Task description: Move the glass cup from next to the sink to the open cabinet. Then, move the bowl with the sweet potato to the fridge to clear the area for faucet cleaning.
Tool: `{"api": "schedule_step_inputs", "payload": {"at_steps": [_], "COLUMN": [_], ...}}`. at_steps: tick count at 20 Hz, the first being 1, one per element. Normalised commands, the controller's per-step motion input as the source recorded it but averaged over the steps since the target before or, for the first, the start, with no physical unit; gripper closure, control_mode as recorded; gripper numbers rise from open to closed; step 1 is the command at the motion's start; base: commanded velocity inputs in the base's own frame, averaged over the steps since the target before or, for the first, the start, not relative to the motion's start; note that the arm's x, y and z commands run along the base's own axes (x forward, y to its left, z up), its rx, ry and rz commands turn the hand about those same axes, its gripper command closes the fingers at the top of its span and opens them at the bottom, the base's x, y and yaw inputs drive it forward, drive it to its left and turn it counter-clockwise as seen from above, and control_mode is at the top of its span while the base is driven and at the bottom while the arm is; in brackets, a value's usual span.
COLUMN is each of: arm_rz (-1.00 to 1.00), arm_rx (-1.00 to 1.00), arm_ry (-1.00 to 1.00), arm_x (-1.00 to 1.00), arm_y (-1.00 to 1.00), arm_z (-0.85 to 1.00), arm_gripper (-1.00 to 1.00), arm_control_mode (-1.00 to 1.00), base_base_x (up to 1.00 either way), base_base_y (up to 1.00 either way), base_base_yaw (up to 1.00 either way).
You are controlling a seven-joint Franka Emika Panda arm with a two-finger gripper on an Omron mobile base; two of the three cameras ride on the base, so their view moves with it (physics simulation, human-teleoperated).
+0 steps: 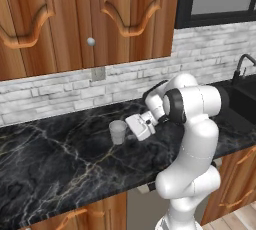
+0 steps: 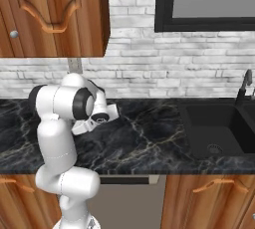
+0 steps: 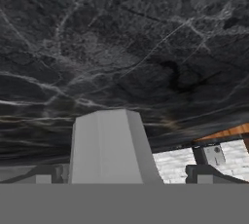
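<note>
Nearest to me the white arm folds low over the black, white-veined marble counter [image 1: 55,159], its two-finger gripper [image 1: 126,132] turned sideways with the jaws spread wide just short of the small translucent greyish-white glass cup [image 1: 118,132], which stands upright on the stone just left of the wrist and looks not yet gripped. In the hand view the cup [image 3: 113,147] rises beyond the fingertips [image 3: 206,173], slightly off-centre, so closing in now might nudge or tip the light tumbler. Farther along, the black sink [image 2: 219,129] and slim dark gooseneck faucet [image 2: 245,86] stand together.
</note>
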Motion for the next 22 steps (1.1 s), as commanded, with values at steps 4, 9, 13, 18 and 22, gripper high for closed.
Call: {"api": "schedule_step_inputs", "payload": {"at_steps": [4,9,13,18,22], "arm_rz": [0.0,0.0,0.0,0.0,0.0], "arm_rx": [0.0,0.0,-0.01,-0.03,-0.02], "arm_ry": [0.0,0.0,0.0,0.0,0.0], "arm_x": [0.0,0.0,0.0,0.0,0.0], "arm_y": [0.1,0.15,0.2,0.29,0.2], "arm_z": [0.0,0.0,0.0,-0.03,-0.04], "arm_gripper": [-1.0,-1.0,-1.0,-1.0,1.0], "arm_control_mode": [-1.0,-1.0,-1.0,-1.0,-1.0], "base_base_x": [0.0,0.0,0.0,0.0,0.0], "base_base_y": [0.0,0.0,0.0,0.0,0.0], "base_base_yaw": [0.0,0.0,0.0,0.0,0.0]}}
